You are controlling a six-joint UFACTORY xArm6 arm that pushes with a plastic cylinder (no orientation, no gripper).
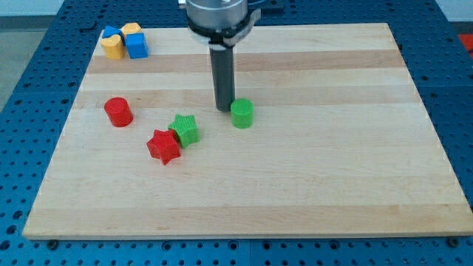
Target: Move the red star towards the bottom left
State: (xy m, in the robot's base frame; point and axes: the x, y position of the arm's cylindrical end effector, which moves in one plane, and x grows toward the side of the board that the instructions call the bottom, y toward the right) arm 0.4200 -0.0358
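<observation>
The red star (164,146) lies on the wooden board (295,177), left of centre. A green star (185,128) touches it on its upper right. My tip (224,109) rests on the board just left of a green cylinder (242,114), nearly touching it. The tip is up and to the right of both stars, about a block's width from the green star. A red cylinder (118,111) stands to the left of the stars.
At the board's top left corner, a cluster of a blue cube (136,46), a yellow block (112,47), a second yellow block (131,29) and a small blue piece (111,32) sits together. The board rests on a blue perforated table.
</observation>
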